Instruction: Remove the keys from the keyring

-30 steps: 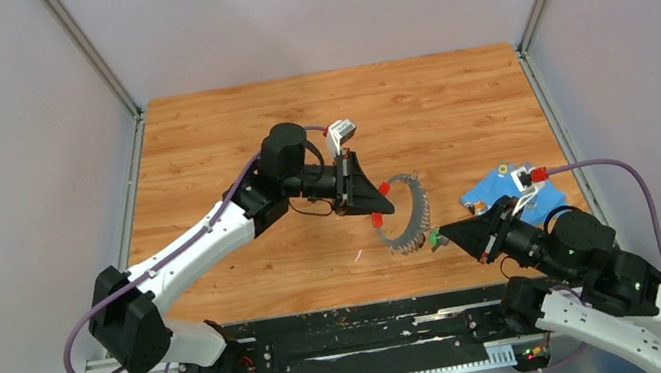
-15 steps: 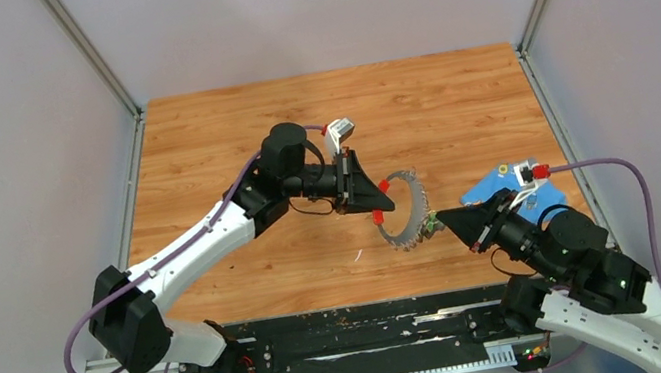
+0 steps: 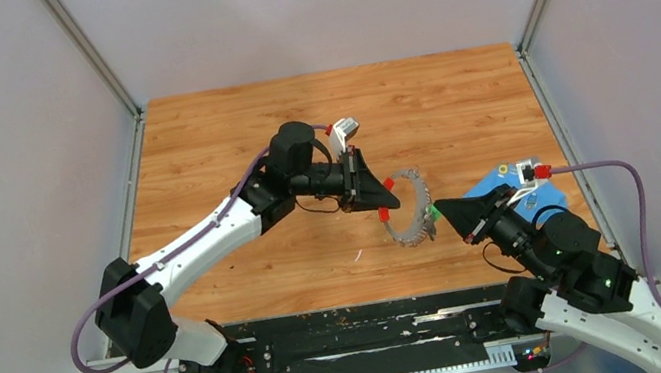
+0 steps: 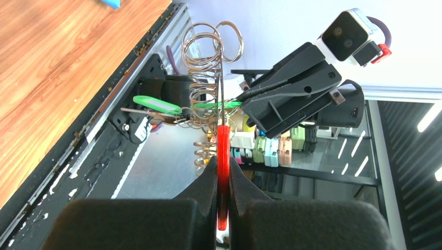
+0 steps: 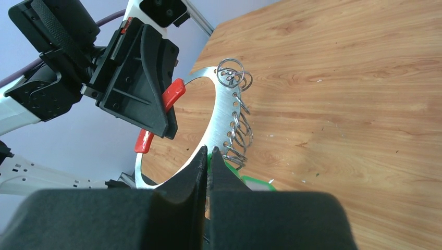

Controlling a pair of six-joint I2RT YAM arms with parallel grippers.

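The left arm (image 3: 204, 240) and right arm (image 3: 592, 320) have white shells with black joints. A purple cable (image 3: 607, 167) runs along each, behind the matte black wedge of the left claw (image 3: 393, 202) and right claw (image 3: 438, 206), silver-screwed, each topped by a white camera (image 3: 344, 127) with a red tab (image 3: 539, 172).
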